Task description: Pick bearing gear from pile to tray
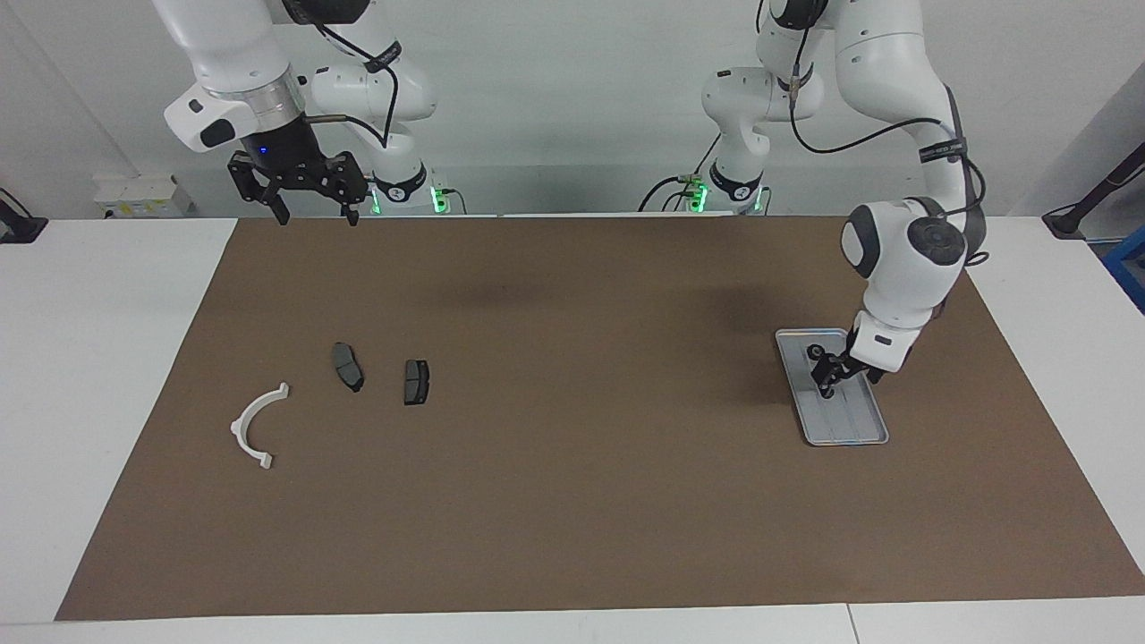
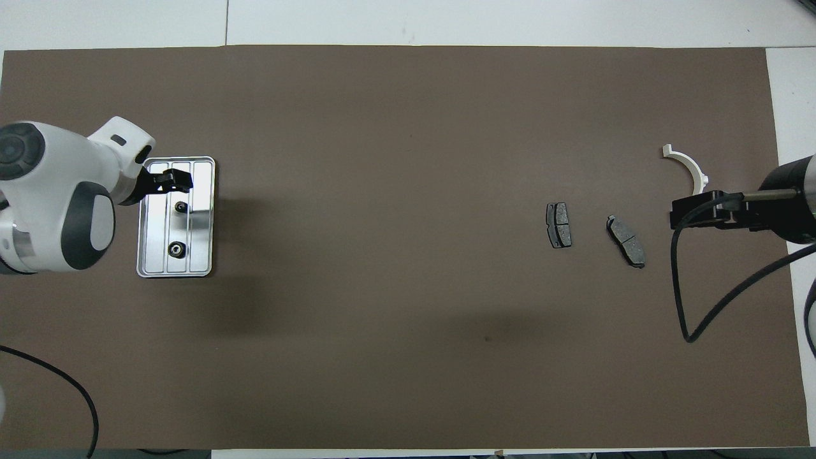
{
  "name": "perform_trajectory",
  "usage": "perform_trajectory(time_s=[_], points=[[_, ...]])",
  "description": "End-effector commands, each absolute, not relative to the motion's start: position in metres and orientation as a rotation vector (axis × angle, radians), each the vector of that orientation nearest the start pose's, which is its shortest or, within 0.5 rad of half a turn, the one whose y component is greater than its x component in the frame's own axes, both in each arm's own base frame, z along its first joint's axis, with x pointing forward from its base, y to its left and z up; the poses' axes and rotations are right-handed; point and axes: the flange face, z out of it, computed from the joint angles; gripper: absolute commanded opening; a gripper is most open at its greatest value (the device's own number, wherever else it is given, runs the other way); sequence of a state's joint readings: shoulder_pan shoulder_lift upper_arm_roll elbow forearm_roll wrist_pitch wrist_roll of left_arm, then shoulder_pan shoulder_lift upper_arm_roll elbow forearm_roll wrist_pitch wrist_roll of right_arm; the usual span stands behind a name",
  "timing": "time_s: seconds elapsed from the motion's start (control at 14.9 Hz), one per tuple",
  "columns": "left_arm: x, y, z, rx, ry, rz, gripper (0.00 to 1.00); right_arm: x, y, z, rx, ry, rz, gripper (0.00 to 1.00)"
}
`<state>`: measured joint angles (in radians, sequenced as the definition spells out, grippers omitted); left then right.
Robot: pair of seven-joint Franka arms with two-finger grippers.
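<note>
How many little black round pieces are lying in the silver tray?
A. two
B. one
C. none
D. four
A: the overhead view shows two small black round pieces lying apart on the tray, one nearer to the robots than the other.

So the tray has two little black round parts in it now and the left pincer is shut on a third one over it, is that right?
Not quite. The overhead view shows the left pincer open and empty over the tray. The two small black round parts do lie in the tray, and no third one is visible.
</note>
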<state>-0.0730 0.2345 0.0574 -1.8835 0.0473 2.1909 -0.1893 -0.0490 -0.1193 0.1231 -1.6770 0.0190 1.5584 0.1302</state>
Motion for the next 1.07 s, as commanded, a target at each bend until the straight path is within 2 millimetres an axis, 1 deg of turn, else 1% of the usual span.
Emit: perform_trajectory(time_s=[0.0, 0.13, 0.2, 0.27, 0.34, 0.4, 0.54, 0.6, 0.67, 0.8, 0.87, 1.01], points=[[0.637, -0.016, 0.494, -3.168, -0.295, -0.1, 1.0, 0.51, 0.044, 0.639, -3.131, 0.095, -0.011, 1.0], [0.628, -0.022, 0.533, -3.176, -0.298, 0.015, 1.0, 0.51, 0.044, 0.639, -3.131, 0.095, -0.011, 1.0], [0.616, -0.03, 0.55, -3.173, -0.268, 0.044, 1.0, 0.51, 0.044, 0.639, -3.131, 0.097, -0.011, 1.0], [0.604, -0.034, 0.575, -3.182, -0.252, -0.005, 1.0, 0.51, 0.044, 0.639, -3.131, 0.095, -0.011, 1.0], [0.596, -0.036, 0.586, -3.184, -0.244, -0.005, 1.0, 0.51, 0.044, 0.639, -3.131, 0.095, -0.011, 1.0], [0.584, -0.038, 0.591, -3.186, -0.235, 0.023, 1.0, 0.51, 0.044, 0.638, -3.131, 0.097, -0.011, 1.0], [0.563, -0.034, 0.587, -3.185, -0.204, 0.058, 1.0, 0.51, 0.045, 0.639, -3.131, 0.093, -0.014, 1.0], [0.555, -0.032, 0.584, -3.185, -0.181, 0.05, 1.0, 0.51, 0.045, 0.639, -3.131, 0.093, -0.014, 1.0], [0.547, -0.027, 0.59, -3.188, -0.183, 0.028, 1.0, 0.51, 0.045, 0.639, -3.131, 0.093, -0.014, 1.0], [0.54, -0.012, 0.603, -3.194, -0.122, -0.017, 1.0, 0.51, 0.045, 0.639, -3.131, 0.095, -0.014, 1.0], [0.54, 0.0, 0.607, -3.187, -0.137, -0.038, 1.0, 0.51, 0.045, 0.639, -3.131, 0.093, -0.014, 1.0], [0.538, 0.005, 0.615, -3.153, -0.144, -0.079, 1.0, 0.51, 0.046, 0.639, -3.131, 0.093, -0.014, 1.0]])
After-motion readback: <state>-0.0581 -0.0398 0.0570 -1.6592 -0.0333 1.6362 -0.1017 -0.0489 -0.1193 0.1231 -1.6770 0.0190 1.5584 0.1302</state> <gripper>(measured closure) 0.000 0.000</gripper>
